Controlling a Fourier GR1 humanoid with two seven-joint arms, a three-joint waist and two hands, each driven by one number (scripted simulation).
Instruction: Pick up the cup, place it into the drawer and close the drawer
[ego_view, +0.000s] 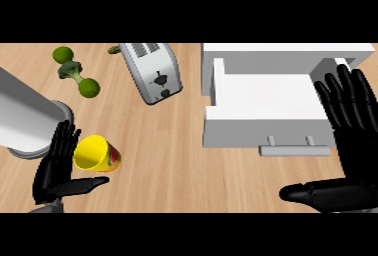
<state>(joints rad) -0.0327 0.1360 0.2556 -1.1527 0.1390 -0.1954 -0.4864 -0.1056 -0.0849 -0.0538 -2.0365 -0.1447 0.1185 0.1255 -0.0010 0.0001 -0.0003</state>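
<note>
A yellow cup (94, 154) with a red and green outside stands upright on the wooden counter at the lower left, its mouth turned upward. My left hand (56, 167) stands open just to its left, fingers straight and pointing up, thumb stretched out below the cup. The white drawer (258, 97) at the upper right is pulled open, showing a bare white inside and a grey handle (293, 148) on its front. My right hand (353, 145) is open at the right edge, fingers raised over the drawer's right side, thumb pointing left.
A silver toaster (153, 70) lies at the top centre. Broccoli (71, 70) and two green limes (88, 87) sit at the upper left. A large grey cylindrical vessel (26, 117) stands at the left edge, just above my left hand.
</note>
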